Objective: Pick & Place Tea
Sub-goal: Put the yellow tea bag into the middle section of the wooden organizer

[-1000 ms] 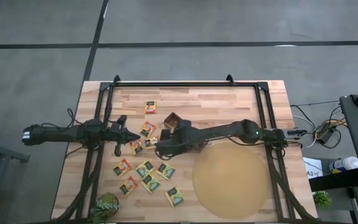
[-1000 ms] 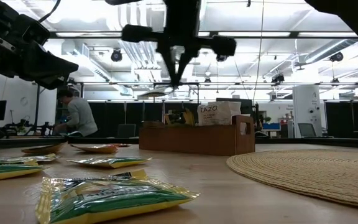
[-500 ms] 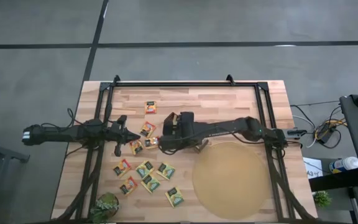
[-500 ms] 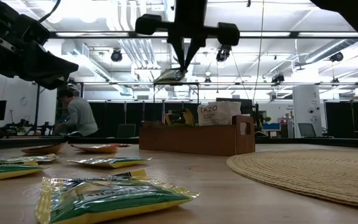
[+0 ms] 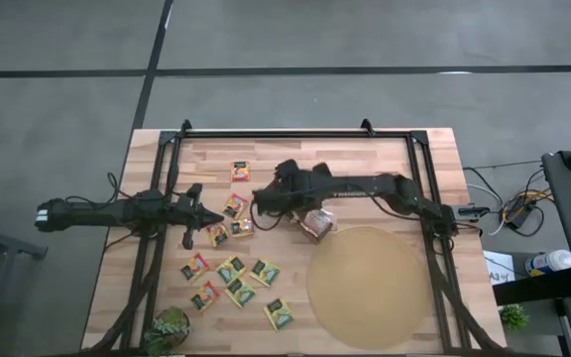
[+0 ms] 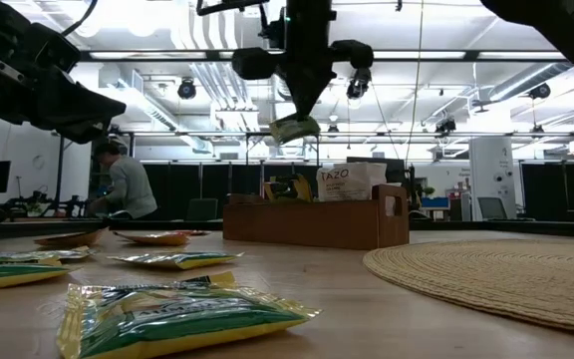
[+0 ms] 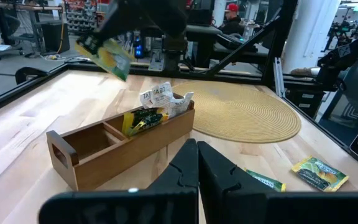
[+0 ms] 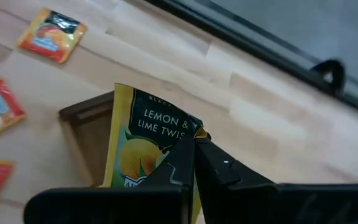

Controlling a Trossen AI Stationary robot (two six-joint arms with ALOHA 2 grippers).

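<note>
A big open lab or workshop: exposed ceiling ducts [image 6: 217, 85] and strip lights, dark partitions, a person [image 6: 123, 184] working at a bench, stocked shelves [image 7: 82, 15], and a grey concrete floor [image 5: 57, 119].

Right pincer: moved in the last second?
Yes. The right pincer, shut on a yellow-green tea sachet, swung toward the table's far edge; it now hangs over the wooden box's end nearest the left arm.

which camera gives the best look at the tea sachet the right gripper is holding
The right wrist view: the sachet is large in the middle of it, label readable, pinched by the right gripper. The low and left wrist views show it small; the high view barely shows it.
</note>
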